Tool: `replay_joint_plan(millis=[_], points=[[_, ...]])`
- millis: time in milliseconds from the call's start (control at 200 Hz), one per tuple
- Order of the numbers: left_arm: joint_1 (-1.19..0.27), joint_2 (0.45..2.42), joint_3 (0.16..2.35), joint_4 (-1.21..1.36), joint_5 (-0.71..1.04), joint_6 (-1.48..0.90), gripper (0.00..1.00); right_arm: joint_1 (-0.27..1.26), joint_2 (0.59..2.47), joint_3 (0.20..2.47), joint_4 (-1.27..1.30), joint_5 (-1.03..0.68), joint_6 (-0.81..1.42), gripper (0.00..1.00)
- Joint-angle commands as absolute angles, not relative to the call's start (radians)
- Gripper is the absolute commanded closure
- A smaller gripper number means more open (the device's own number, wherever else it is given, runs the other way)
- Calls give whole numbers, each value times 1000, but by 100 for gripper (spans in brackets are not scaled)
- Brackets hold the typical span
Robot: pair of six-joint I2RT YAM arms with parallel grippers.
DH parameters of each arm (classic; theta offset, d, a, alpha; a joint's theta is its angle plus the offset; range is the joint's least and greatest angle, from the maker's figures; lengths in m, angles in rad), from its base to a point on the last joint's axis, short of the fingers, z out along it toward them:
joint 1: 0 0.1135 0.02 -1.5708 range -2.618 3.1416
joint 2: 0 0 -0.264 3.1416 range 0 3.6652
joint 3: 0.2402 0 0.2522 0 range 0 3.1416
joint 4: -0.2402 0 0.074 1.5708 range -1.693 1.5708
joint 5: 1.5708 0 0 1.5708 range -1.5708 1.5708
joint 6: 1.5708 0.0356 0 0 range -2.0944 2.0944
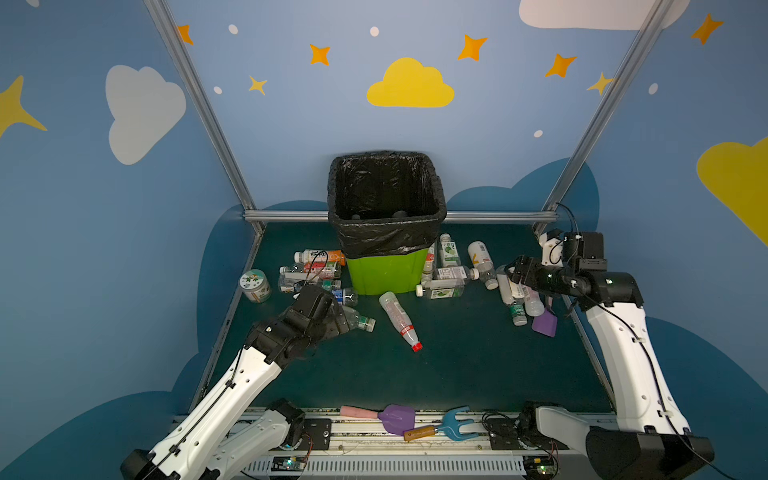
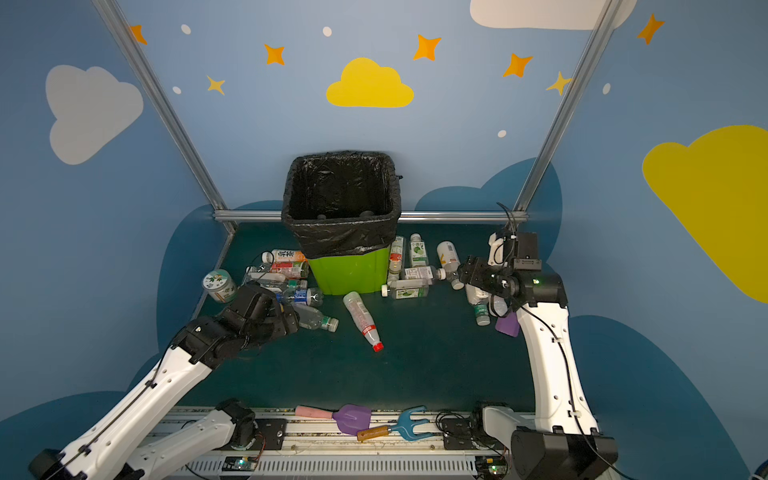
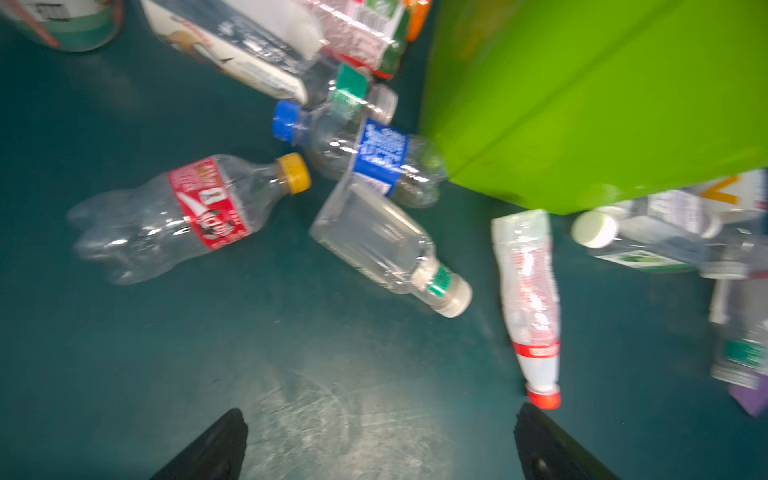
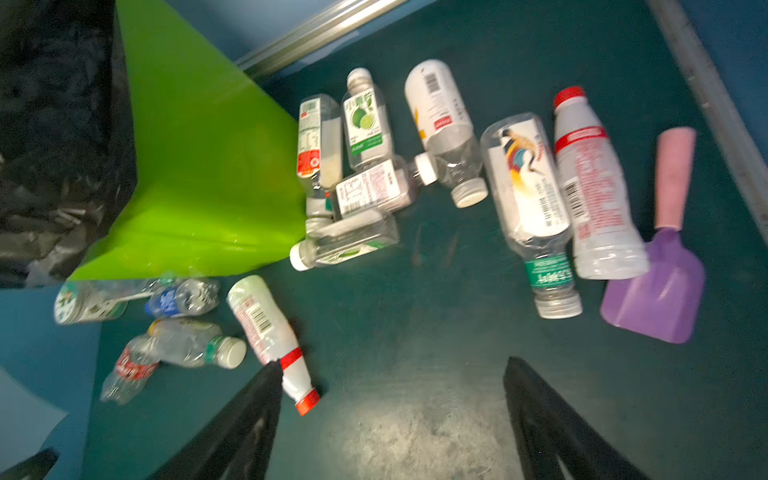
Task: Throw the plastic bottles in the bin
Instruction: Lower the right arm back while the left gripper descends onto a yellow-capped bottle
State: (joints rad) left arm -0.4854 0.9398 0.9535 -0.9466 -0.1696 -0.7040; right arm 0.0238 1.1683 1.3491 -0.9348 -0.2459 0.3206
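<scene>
Hovering with left fingers (image 3: 218,446) and right fingers (image 4: 540,419) apart, empty, near small clear plastic bottles (image 1: 399,318) lying around the tall lime-green bin (image 1: 384,272) on the desk (image 1: 457,365).

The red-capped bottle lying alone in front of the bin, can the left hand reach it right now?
Probably yes: the left hand is open and empty, and the red-capped bottle lies on bare mat close by, nothing over it.
</scene>
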Motion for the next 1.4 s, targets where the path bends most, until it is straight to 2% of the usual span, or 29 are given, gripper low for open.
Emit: replay_joint_plan(millis=[0,230,280,491,616,831,1056,1397], points=[[-439,974,964,-1051,-219,-709,1,25,1147,1311,-907,-386,334,21],[-275,1038,963,-1040,-193,-577,2,31,1158,1273,-874,-497,338,24],[-224,1059,966,-1000,-139,-514,1,31,1148,1265,-868,-509,338,24],[-73,1256,1080,-993,-64,-322,0,30,1102,1234,-874,-526,318,23],[-31,1377,1127,-986,-87,-130,0,28,1081,1228,-887,-531,301,23],[24,1509,1153,-940,53,63,0,22,1073,1244,-911,-537,282,22],[53,1537,1123,-924,-18,171,0,12,1068,1252,-922,-535,275,22],[84,1568,1099,-859,-19,224,0,10,1078,1259,-914,-552,303,22]])
